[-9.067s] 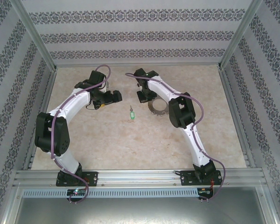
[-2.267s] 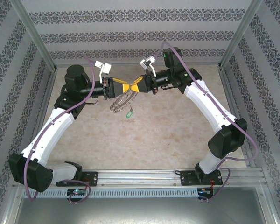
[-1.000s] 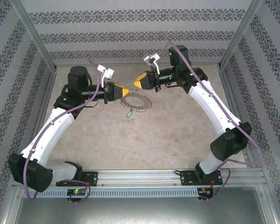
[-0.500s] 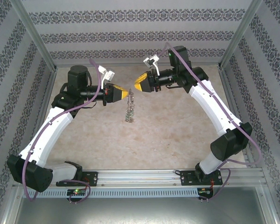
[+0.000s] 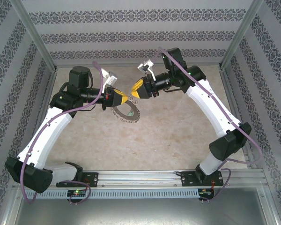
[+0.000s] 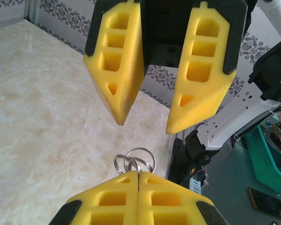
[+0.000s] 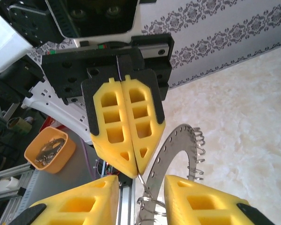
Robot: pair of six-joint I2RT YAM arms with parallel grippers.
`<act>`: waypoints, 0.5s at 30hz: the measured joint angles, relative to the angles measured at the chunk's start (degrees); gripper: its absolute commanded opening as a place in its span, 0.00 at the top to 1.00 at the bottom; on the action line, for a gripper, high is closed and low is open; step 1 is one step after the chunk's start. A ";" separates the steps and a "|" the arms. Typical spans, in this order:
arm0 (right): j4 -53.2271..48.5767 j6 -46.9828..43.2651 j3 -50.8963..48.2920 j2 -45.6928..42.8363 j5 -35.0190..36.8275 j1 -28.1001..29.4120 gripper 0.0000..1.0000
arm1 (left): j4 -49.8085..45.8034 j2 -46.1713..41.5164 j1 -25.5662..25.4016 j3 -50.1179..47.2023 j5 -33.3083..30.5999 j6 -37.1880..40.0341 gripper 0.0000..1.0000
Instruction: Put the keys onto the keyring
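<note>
Main hazard: the large flat dark-grey metal keyring (image 7: 167, 152) hangs clear of the pale marbled worktop (image 5: 178, 136), carried only by the small silvery wire loops (image 6: 135, 164) at its rim. We judge that a slip or swing would drop it.

Second hazard: the yellow fingertips of both grippers almost meet, so a misaligned closure could strike the holding gripper or nip the wrong loop.

The left gripper (image 5: 126, 99) is pressed together, pinching those loops. The keyring hangs at 6 o'clock from its tips.

The right gripper (image 5: 133, 93) stands spread and empty at 1 o'clock from them.

The left arm rises from its 7 o'clock base, wrist pointing to 3 o'clock. The right arm arches from 5 o'clock, wrist pointing to 8 o'clock.

We cannot locate the green-headed key.
</note>
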 measured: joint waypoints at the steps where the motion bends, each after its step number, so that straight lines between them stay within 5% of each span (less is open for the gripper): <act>1: -0.92 -0.70 0.20 0.11 0.35 0.22 0.67 | -0.24 0.00 -0.09 0.13 0.00 0.17 1.00; 15: -7.52 -5.99 1.86 1.53 3.85 2.93 0.74 | -0.90 0.55 -1.22 1.36 0.09 0.66 1.00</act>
